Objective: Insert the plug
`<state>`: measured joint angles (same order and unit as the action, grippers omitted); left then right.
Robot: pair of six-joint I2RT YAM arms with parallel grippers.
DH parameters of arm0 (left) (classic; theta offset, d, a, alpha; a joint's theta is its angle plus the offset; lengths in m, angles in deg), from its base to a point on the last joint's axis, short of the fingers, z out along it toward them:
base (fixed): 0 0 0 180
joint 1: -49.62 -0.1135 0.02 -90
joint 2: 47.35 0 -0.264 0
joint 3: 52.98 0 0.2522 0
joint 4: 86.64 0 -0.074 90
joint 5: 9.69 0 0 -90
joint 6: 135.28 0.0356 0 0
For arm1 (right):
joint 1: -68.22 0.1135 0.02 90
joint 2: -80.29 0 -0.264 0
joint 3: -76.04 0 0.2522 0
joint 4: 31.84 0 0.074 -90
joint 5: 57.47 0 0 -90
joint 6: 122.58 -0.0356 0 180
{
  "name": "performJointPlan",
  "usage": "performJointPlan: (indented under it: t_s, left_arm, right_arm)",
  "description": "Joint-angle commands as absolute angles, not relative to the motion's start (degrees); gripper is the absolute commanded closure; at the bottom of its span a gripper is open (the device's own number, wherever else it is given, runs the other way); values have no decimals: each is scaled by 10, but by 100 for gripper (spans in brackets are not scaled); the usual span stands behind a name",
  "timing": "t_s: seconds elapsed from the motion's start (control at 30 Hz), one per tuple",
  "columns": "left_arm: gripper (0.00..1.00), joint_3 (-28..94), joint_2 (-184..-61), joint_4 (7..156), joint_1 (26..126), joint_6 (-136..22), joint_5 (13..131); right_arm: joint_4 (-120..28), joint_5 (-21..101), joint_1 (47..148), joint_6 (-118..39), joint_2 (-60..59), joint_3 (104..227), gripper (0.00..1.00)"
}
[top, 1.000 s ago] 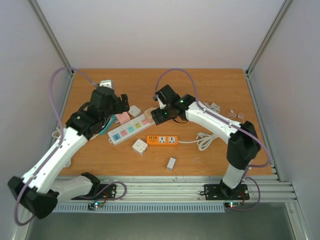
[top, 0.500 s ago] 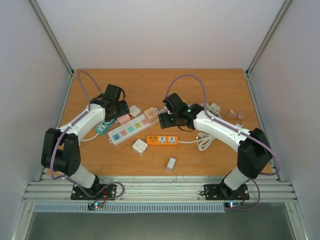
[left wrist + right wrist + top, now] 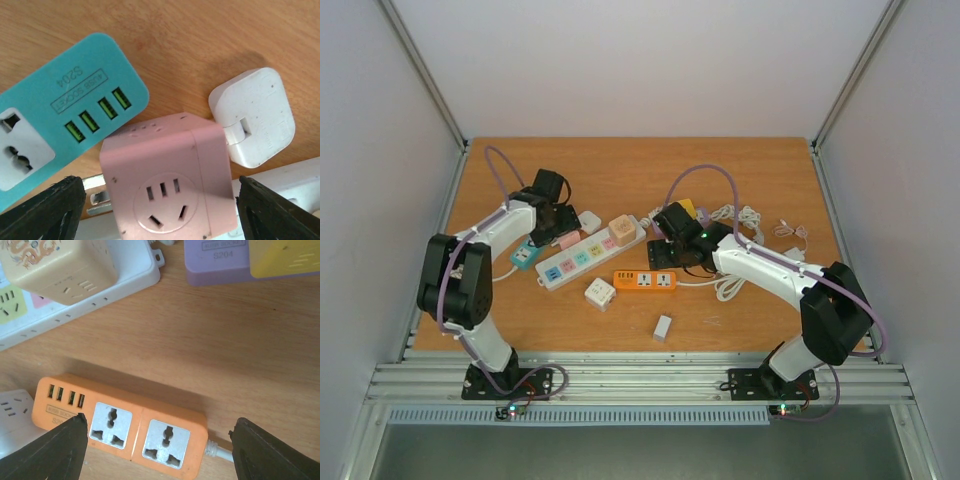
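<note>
The pink cube plug (image 3: 167, 175), lying bottom centre in the left wrist view, is being judged light, rigid and smooth, best taken by its flat opposite sides. The left tool (image 3: 160, 207) is being held wide apart astride it; the right tool (image 3: 162, 450) is being held apart, empty, above the orange strip (image 3: 120, 427).
</note>
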<state>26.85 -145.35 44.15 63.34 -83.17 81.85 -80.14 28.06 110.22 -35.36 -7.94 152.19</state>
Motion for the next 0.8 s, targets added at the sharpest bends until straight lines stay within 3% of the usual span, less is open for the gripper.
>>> performJointPlan:
  t_s: [0.0, 0.6, 0.77]
  left_arm:
    - [16, 294, -1468, 472, 627, -829, 804]
    - [18, 346, -1527, 406, 624, -838, 817]
    - [31, 346, -1521, 406, 624, -837, 814]
  right_arm:
    - [-780, 284, 1101, -369, -60, 1520, 21]
    - [-789, 274, 1102, -373, -56, 1525, 22]
    - [-794, 256, 1102, -371, -46, 1530, 22]
